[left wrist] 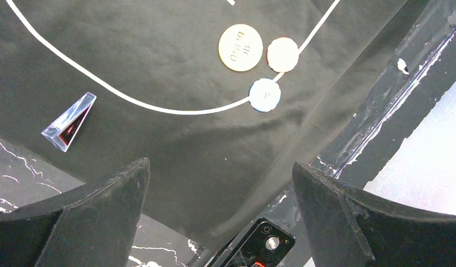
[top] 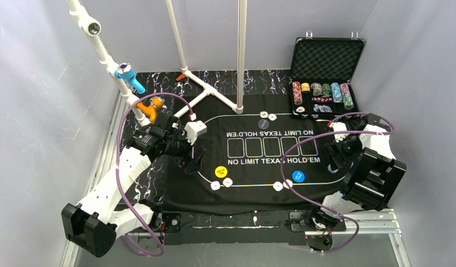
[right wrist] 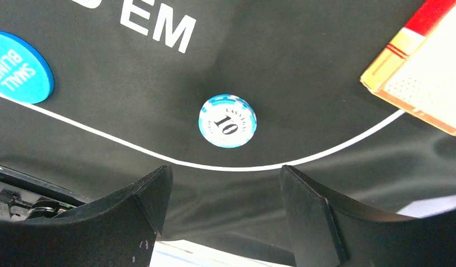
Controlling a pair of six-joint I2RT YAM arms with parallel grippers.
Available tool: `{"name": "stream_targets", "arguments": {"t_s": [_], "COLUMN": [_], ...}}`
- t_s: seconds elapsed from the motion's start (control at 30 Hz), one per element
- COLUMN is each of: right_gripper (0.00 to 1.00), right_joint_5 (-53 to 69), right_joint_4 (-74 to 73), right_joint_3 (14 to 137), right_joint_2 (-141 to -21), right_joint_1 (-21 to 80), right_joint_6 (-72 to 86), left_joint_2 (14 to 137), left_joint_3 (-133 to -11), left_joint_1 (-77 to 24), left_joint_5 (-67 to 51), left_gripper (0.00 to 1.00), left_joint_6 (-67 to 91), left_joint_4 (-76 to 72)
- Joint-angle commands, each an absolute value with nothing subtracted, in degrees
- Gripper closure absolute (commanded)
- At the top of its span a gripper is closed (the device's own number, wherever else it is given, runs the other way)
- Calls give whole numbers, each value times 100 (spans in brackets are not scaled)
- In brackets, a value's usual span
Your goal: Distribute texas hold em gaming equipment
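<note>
A yellow button disc [top: 221,171] and a blue "SMALL BLIND" disc [top: 298,176] lie on the mat's near side, with pale chips [top: 228,182] beside each. In the left wrist view the yellow disc [left wrist: 241,48] has two chips [left wrist: 264,95] next to it. My left gripper [left wrist: 221,172] hangs open and empty over the mat's near left edge, short of them. The right wrist view shows a light-blue "10" chip [right wrist: 227,120] flat on the felt just ahead of my open, empty right gripper [right wrist: 226,178], the blue disc [right wrist: 17,67] at the left, and a red-and-yellow card box [right wrist: 420,72] at the upper right.
The black felt mat [top: 253,194] carries white lettering and card outlines. An open foam-lined case [top: 326,55] with rows of chips stands at the back right. A dark disc [top: 263,123] and two chips [top: 272,117] lie at the far side. White pipe legs [top: 239,108] rise behind. A clear wedge [left wrist: 70,121] lies left.
</note>
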State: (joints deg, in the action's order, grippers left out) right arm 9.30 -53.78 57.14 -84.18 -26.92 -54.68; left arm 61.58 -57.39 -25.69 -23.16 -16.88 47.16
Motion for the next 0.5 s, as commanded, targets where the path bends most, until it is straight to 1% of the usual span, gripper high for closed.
{"name": "stream_targets", "arguments": {"t_s": [0.0,0.2,0.47], "right_gripper": [20,25,29], "right_joint_5": [1242,1427,1308], "right_joint_4": [-5212,-5084,-4658], "right_joint_3": [5555,5490,5399], "right_joint_2": [-8552,-8610,-8887], "right_joint_1": [-2784,-2786,-2773], "right_joint_6": [-5888,-5831,-5757], "left_joint_2": [6096,6070,6087], "left_joint_3": [-5818,-5820,-5856], "left_joint_1": [-2602,-2602,-2602], "left_joint_5": [-2368,-2346,-2366], "left_gripper": [1,1,1], "left_joint_6": [-1682,-1677,-1662], "left_joint_4": [4803,4834,4848]}}
